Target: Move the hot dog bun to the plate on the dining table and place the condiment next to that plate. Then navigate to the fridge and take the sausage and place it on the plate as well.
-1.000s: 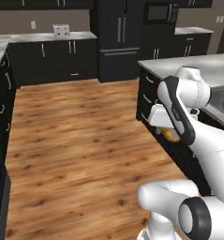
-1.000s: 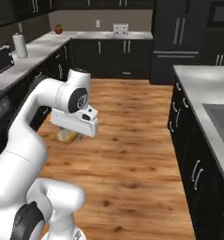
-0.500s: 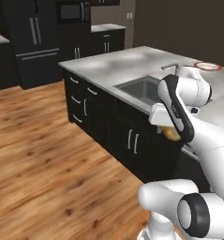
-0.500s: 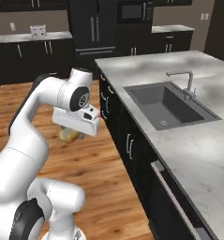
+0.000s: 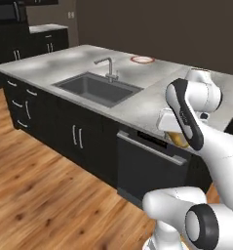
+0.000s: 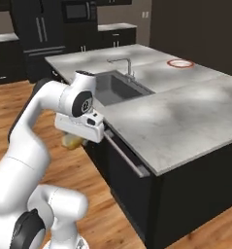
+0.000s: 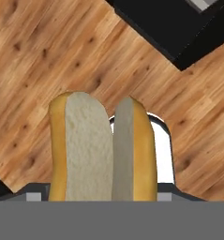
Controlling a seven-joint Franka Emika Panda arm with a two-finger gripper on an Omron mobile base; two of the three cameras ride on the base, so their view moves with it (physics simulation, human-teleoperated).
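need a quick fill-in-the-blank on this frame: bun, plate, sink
1. The claw is closed on the hot dog ____.
2. The plate on the dining table has a ____ rim.
3. The sink is set into the ____ table.
4. Below the bun lies a ____ floor.

Missing: bun; red; dining; wooden

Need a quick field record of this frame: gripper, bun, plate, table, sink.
gripper: shut on hot dog bun, hanging over the wood floor beside the island
hot dog bun: split side faces the hand camera
plate: on far part of dining table, nothing on it
dining table: marble top, bare near edge
sink: with faucet, between robot and plate
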